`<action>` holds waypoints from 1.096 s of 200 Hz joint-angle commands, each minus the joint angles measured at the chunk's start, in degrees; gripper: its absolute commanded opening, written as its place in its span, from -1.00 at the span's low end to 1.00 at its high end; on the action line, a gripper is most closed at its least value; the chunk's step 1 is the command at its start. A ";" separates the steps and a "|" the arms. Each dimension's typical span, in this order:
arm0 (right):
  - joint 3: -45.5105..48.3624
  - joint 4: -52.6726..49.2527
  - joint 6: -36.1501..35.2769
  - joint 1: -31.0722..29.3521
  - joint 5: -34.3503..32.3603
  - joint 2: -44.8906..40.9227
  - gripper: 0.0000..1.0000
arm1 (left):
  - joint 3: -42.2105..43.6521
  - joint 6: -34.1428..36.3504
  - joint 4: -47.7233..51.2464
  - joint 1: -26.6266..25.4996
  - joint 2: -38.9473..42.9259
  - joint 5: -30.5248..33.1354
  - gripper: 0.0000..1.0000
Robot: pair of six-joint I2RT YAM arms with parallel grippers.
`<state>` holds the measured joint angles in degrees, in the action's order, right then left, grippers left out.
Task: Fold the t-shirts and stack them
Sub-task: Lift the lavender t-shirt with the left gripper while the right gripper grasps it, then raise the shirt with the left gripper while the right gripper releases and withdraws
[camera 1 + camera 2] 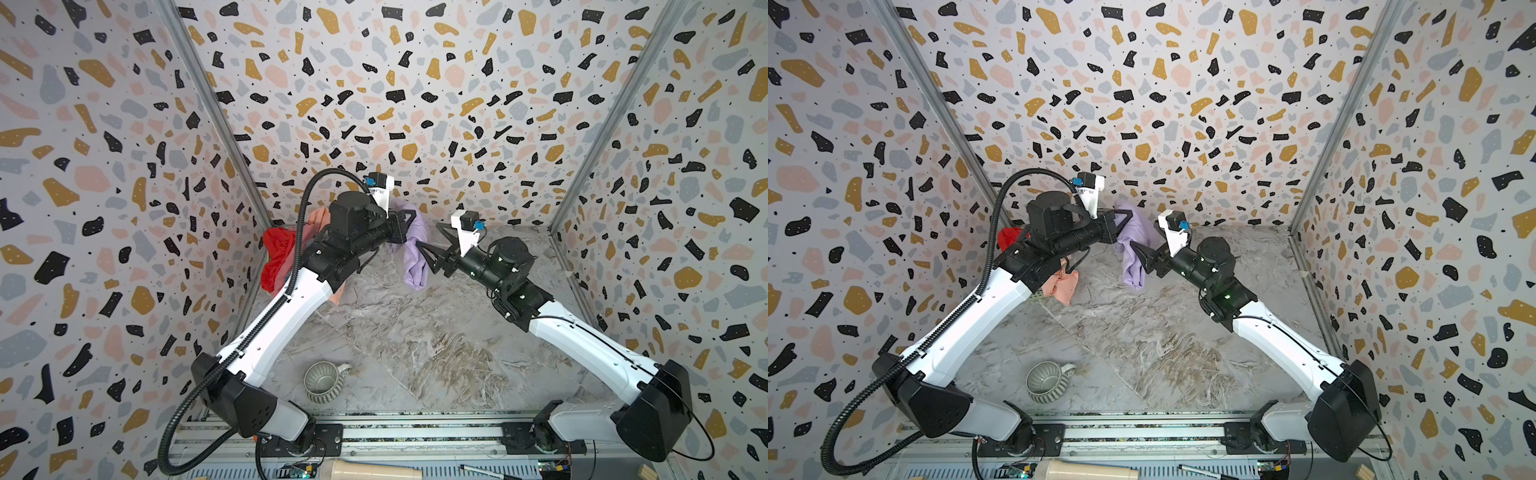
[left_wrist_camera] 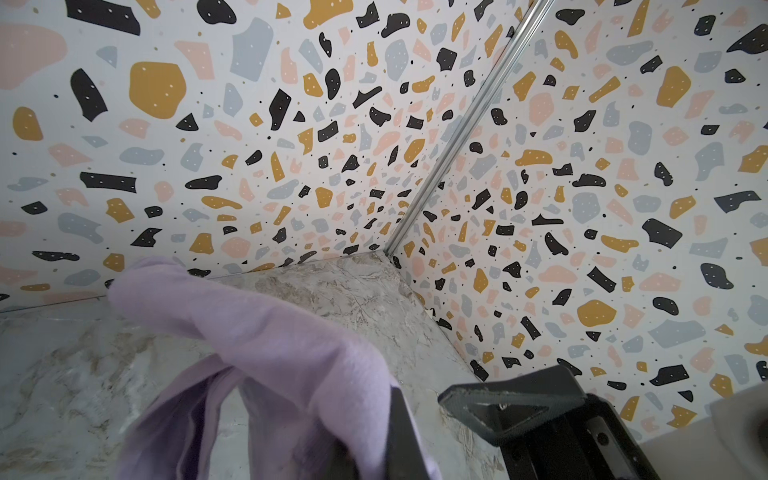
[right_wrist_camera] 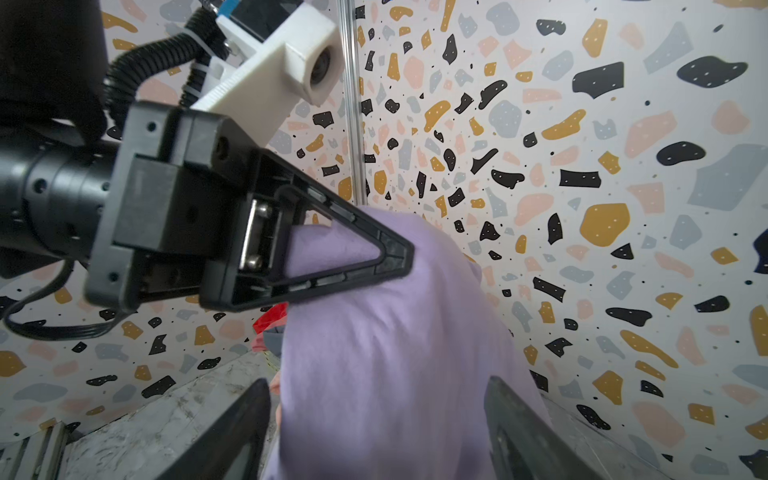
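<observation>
A lilac t-shirt (image 1: 415, 259) (image 1: 1133, 262) hangs in a bunched drape above the back of the marble table. My left gripper (image 1: 405, 220) (image 1: 1123, 220) (image 2: 424, 411) is shut on its upper edge, seen side-on in the right wrist view, with cloth (image 2: 291, 340) spilling over one finger. My right gripper (image 1: 428, 239) (image 1: 1144, 247) (image 3: 376, 390) is open, its fingers (image 3: 257, 399) standing on either side of the hanging lilac cloth (image 3: 395, 353) without pinching it. A red t-shirt (image 1: 276, 257) (image 1: 1009, 237) and a peach one (image 1: 320, 218) (image 1: 1063, 286) lie heaped at the back left, partly behind my left arm.
A ribbed grey-green mug (image 1: 322, 382) (image 1: 1044, 382) stands near the front left of the marble table (image 1: 436, 353). Terrazzo-patterned walls close in on three sides. A beige cylinder (image 1: 370, 469) and a pen (image 1: 486, 471) lie on the front rail.
</observation>
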<state>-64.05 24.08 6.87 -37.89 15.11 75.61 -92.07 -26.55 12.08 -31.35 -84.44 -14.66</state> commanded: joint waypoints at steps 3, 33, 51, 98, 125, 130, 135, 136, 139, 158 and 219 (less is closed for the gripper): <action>-3.93 0.25 -0.74 -0.70 -2.52 0.49 0.26 | -0.92 0.96 -4.45 -0.77 2.73 -1.76 -1.00; -6.76 -1.33 -0.46 -0.63 -5.58 2.79 -0.47 | -0.57 1.84 -4.04 -0.90 3.64 -1.14 -1.00; -8.89 -2.63 -0.22 -0.59 -3.75 3.78 -0.87 | -0.24 2.74 -2.87 -0.90 3.69 -0.31 -1.00; -12.32 -5.09 4.41 1.36 1.08 4.21 -1.00 | 4.10 6.15 -2.10 -0.09 8.06 7.95 0.40; -15.33 -7.71 5.34 2.93 3.93 4.37 -1.00 | 10.87 4.24 -6.11 5.17 13.70 6.40 0.58; -16.04 -8.32 5.11 3.07 4.32 4.45 -1.00 | 12.42 3.72 -7.32 5.89 14.53 4.64 0.60; -16.83 -9.10 4.91 3.21 4.68 4.53 -1.00 | 13.70 3.37 -8.31 6.34 15.22 2.81 0.61; -17.04 -9.21 4.91 3.24 4.85 4.54 -1.00 | 13.86 3.36 -8.52 6.46 15.25 2.45 0.61; -17.50 -9.66 4.77 3.37 5.02 4.53 -1.00 | 14.44 3.28 -8.84 6.60 15.53 1.51 0.61; -19.88 -11.08 4.01 4.02 6.47 4.54 -1.00 | 16.93 3.32 -9.46 6.66 15.52 -4.42 0.57; -24.09 -13.75 5.02 6.14 6.97 5.10 -1.00 | 25.19 2.42 -12.70 5.50 16.41 -16.37 0.16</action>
<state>-84.14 10.15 11.09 -32.27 21.37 81.71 -68.71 -23.64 3.75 -24.84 -69.71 -24.40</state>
